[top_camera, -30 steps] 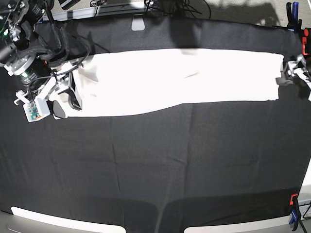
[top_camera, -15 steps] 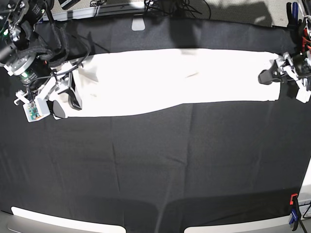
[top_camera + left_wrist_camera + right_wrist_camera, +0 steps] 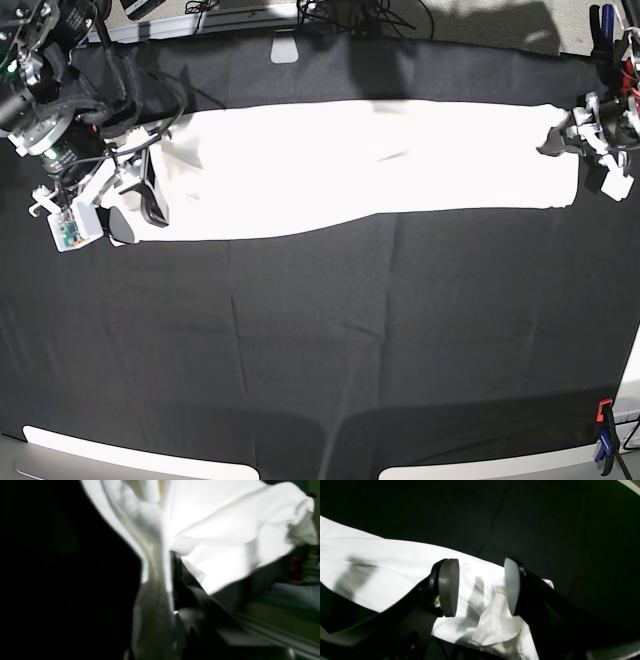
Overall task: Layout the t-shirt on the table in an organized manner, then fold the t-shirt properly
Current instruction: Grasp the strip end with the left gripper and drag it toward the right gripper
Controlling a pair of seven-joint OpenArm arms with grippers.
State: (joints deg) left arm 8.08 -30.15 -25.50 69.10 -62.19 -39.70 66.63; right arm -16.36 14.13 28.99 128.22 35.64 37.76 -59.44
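Observation:
The t-shirt (image 3: 370, 165) lies plain white side up as a long folded strip across the far half of the table (image 3: 330, 340). My left gripper (image 3: 556, 142) is at the strip's right end. In the left wrist view it (image 3: 170, 585) is shut on a bunched, lifted fold of the t-shirt (image 3: 225, 530). My right gripper (image 3: 138, 212) is at the strip's left end. In the right wrist view it (image 3: 480, 587) is open, its grey pads (image 3: 448, 587) apart high above the rumpled end of the t-shirt (image 3: 395, 562) on the black table (image 3: 545, 517).
Red and blue clamps stand at the table's right corners, near (image 3: 604, 425) and far (image 3: 600, 20). A small white object (image 3: 285, 47) lies at the back edge. White strips (image 3: 130, 455) run along the front edge. Cables hang behind the table.
My left gripper moved in from the table's right edge onto the shirt's right end and closed on it. The right arm has not moved.

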